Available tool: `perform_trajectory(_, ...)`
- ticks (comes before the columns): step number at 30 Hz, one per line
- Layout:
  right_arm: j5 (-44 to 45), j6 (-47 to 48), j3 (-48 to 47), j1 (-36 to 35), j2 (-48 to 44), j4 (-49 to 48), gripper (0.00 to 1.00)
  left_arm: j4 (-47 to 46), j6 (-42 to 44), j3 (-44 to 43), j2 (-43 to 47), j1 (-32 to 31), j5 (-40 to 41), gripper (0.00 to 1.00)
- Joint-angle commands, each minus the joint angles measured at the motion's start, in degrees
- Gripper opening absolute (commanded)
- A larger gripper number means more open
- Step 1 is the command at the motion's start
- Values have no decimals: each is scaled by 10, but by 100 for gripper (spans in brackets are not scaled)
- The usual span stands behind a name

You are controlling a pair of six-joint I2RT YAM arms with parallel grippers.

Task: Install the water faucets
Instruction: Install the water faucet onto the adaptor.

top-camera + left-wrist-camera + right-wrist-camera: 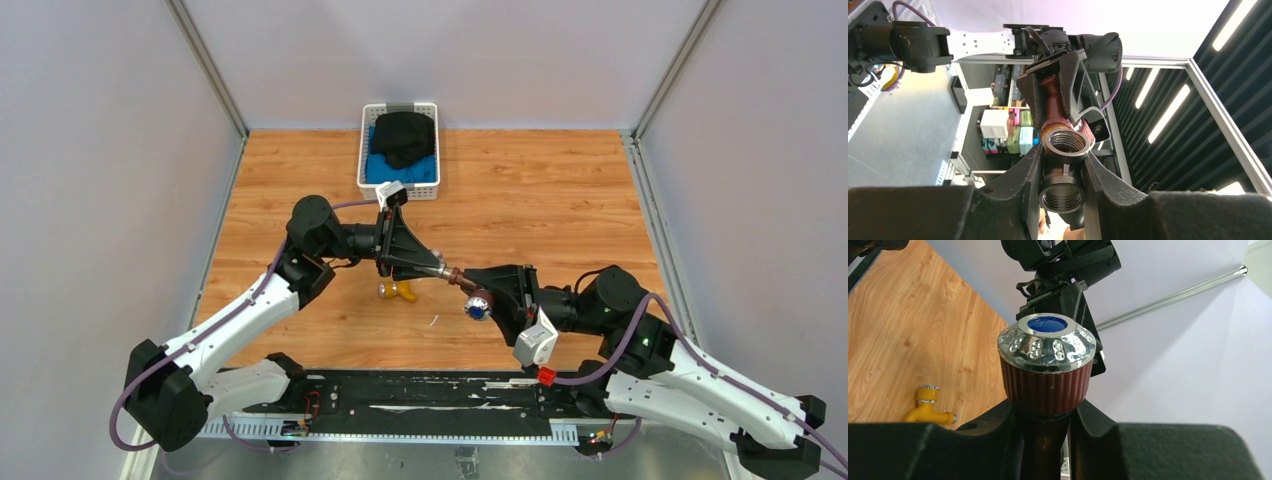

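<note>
White basket [365, 150] at the desk's [560, 200] far edge, black cloth [404, 137] over blue cloth [385, 167] inside, my reddish-brown faucet [460, 279] aloft, long axis left-right, knob [1048, 340] nearward, right jaws pinching its stem, left jaws pinching a dark threaded fitting [1062, 175], brass faucet [397, 291] below.

Left claw [437, 262], right claw [488, 291]: both clamped.

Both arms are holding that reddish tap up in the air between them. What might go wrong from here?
The reddish-brown faucet hangs in mid-air, the right gripper clamped under its knob and the left gripper on a dark threaded fitting. Uneven pulling or twisting might jam the threads or loosen a grip. A drop could hit the yellow faucet on the table nearby.
</note>
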State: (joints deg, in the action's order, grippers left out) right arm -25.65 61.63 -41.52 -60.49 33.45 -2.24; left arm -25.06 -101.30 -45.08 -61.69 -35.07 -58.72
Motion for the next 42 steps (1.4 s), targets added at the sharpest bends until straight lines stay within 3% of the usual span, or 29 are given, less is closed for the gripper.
perform_trajectory(1, -2, 4, -9, -7, 12, -30, 0, -2, 7, 0, 7, -4, 0, 0)
perform_trajectory(11, 18, 31, 12, -23, 27, -53, 0, -2, 3, 5, 4, -4, -5, 0)
perform_trajectory(20, 39, 92, -10, -57, 41, -11, 0, 33, 8, 5, 8, -4, -14, 0)
perform_trajectory(26, 198, 189, 4, -127, 65, -10, 0, 53, 7, 10, 22, -4, -15, 0)
perform_trajectory(31, 236, 209, 10, -134, 79, -19, 0, 53, 12, -5, 17, -4, -27, 0)
perform_trajectory(42, 181, 49, -8, -141, 75, -18, 0, 54, 32, -7, 18, -4, -27, 0)
